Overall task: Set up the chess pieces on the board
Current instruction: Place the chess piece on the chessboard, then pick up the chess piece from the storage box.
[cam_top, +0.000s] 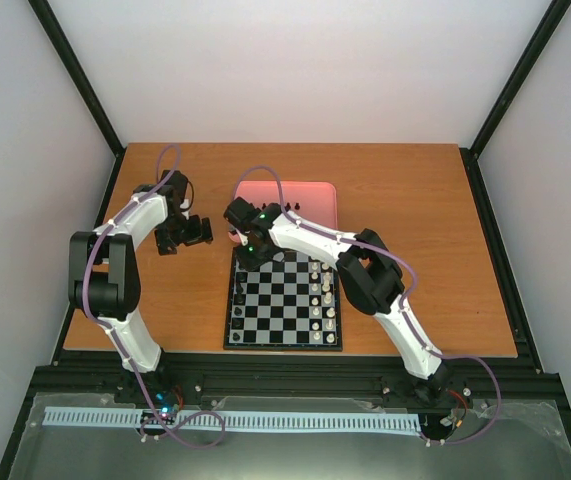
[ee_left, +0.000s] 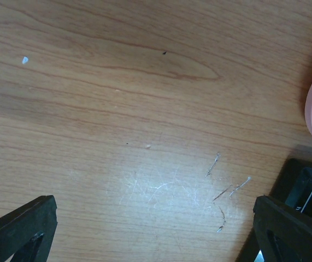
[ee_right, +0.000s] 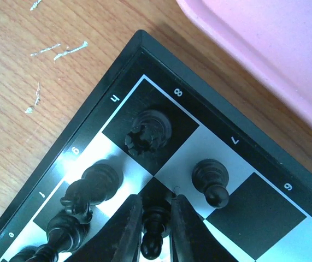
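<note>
My right gripper (ee_right: 156, 204) is hovering at the board (ee_right: 90, 117) corner, fingers narrowly flanking an upright black pawn (ee_right: 154, 229) directly between them; I cannot tell whether they are pinching it. My left gripper (ee_left: 153, 218) is hanging wide open, empty, farther off.

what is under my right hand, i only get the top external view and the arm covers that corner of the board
observer: A black pawn. In the right wrist view the right hand has a finger on each side of it, on the square diagonal to the corner rook.
operator: is it gripping it
observer: I cannot tell. The fingers sit close on both sides, and the pawn stands upright on the board.
operator: left hand holding anything
observer: No. The left wrist view shows the left hand open, with only table wood between its fingers.
</note>
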Motion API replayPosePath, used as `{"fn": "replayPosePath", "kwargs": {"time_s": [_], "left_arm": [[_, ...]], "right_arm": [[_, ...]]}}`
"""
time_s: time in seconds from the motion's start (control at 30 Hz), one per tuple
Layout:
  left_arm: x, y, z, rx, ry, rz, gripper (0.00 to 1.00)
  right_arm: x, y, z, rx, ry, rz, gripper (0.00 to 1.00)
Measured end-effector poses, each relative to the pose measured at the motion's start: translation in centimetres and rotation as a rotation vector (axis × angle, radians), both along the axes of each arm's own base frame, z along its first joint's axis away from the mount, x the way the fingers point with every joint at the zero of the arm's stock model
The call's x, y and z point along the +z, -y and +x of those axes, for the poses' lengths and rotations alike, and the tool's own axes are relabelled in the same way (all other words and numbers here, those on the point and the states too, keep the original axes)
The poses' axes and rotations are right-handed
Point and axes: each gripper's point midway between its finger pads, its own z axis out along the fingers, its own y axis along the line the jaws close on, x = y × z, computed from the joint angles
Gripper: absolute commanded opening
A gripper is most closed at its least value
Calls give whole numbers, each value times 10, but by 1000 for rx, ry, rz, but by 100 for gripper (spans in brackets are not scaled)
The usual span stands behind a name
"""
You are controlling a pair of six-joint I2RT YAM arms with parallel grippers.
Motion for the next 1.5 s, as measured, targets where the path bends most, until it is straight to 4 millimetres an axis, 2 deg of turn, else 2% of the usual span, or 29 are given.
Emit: {"fn": "replayPosePath", "kwargs": {"time_s": [0.2,0.4,0.5,0.6,0.73,0.8,0.87,0.97,1.07,1.17,1.3,1.5], "left_arm": [[0,0,0,0,0,0,100],[0,0,0,0,0,0,100],[0,0,0,0,0,0,100],[0,0,0,0,1,0,100],[0,0,0,0,1,0,100],[0,0,0,0,1,-1,100],[0,0,0,0,1,-1,100],[0,0,0,-1,1,-1,100],[0,1,0,-1,0,-4,100],[0,2,0,-2,0,-9,100],[0,3,0,-3,-1,-18,100],[1,4,0,-4,-1,-23,100]], "right_arm": [[0,1,0,2,0,-4,26],[7,5,1,-8,18,-14,39],[26,9,2,-15,47,-4,43],[59,10,5,-21,97,36,49],[106,19,13,-47,165,100,51],[122,31,28,-87,187,124,51],[127,48,50,-140,196,131,51],[119,83,95,-246,199,109,51],[102,110,139,-330,210,78,50],[81,125,169,-374,213,48,50],[49,133,181,-386,178,14,49],[26,133,180,-379,142,-6,49]]}}
